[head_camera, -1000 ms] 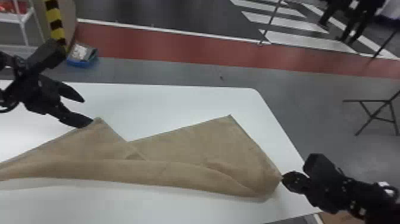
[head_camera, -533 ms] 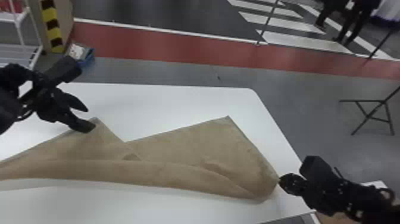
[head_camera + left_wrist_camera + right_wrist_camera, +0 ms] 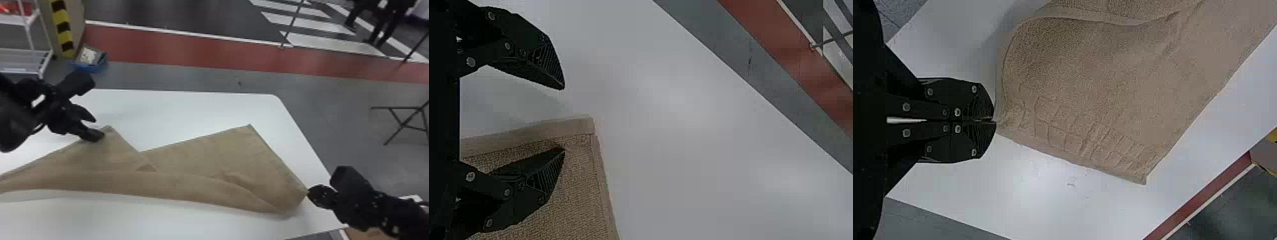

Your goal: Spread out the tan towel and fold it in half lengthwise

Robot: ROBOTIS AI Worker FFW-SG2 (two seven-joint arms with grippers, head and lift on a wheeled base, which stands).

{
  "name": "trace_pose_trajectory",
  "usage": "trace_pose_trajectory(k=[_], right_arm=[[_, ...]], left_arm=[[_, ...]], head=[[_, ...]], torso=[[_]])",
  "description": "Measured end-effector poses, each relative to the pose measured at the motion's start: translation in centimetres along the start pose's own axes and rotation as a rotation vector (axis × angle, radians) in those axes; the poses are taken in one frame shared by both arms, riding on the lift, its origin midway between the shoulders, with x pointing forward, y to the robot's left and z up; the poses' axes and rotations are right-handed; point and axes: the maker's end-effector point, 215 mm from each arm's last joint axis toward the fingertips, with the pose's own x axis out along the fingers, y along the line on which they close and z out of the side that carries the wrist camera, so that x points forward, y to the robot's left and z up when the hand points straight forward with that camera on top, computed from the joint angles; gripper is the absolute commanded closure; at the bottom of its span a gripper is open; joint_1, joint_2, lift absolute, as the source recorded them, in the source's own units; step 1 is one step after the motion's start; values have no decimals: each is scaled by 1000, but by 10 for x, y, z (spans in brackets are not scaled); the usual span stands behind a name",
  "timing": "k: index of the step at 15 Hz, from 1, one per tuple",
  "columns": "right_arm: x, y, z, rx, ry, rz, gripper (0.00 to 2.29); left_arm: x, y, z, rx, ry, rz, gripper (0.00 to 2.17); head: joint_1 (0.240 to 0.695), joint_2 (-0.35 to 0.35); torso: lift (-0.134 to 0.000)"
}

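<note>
"Head view?"
"The tan terry towel [image 3: 191, 159], half-crumpled, is laid roughly nine-to-three o'clock on the white round-cornered table [image 3: 204, 105]; its free corner [image 3: 109, 128] is placed near three o'clock from the farther, left black two-fingered gripper [image 3: 99, 128]."
"Left wrist?"
"Fingers are parted; slight advance is probably needed before closing."
"Right wrist?"
"Another corner [image 3: 1002, 120] is clamped by the right black two-fingered gripper [image 3: 994, 120]."

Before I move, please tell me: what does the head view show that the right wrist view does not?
From the head view: the left gripper, jaws apart at one corner of the towel, a blue box and a black stand.
From the right wrist view: a raised pattern near the towel's end.
In both: the tan towel, the white table, the red floor strip and the right gripper, jaws together on another corner.
</note>
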Motion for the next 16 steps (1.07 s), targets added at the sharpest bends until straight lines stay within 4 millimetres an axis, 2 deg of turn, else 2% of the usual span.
trace_pose_trajectory(k=[1,2,3,6,8,10,12,14,16], right_arm=[[0,-1,-1,-1,1,-1,1656],[-1,-2,-1,-1,2,-3,1656],[-1,-3,-2,-1,3,-6,1656],[-1,-5,-3,1,5,-9,1656],[-1,-8,-2,2,3,-15,1656],[-2,-16,1,34,-12,-38,1656],[-6,-31,5,115,-43,-71,1656],[-13,-52,10,205,-75,-128,1656],[-15,-78,21,310,-106,-206,1656]], left_arm=[[1,-2,-1,0,3,-7,586],[1,-3,-1,1,5,-12,1021],[1,-3,-1,2,6,-15,1254],[1,-5,-1,4,5,-24,1258],[0,-7,-1,8,2,-36,1649],[-7,-5,7,0,-39,-52,1649],[-33,7,25,-33,-125,-66,1652],[-71,30,38,-96,-215,-64,1652],[-115,62,46,-162,-306,-39,1652]], head=[[695,-303],[695,-304],[695,-307],[695,-310],[695,-311],[695,-316],[695,-315],[695,-306],[695,-275]], torso=[[-123],[-123],[-123],[-123],[-123],[-123],[-123],[-123],[-123]])
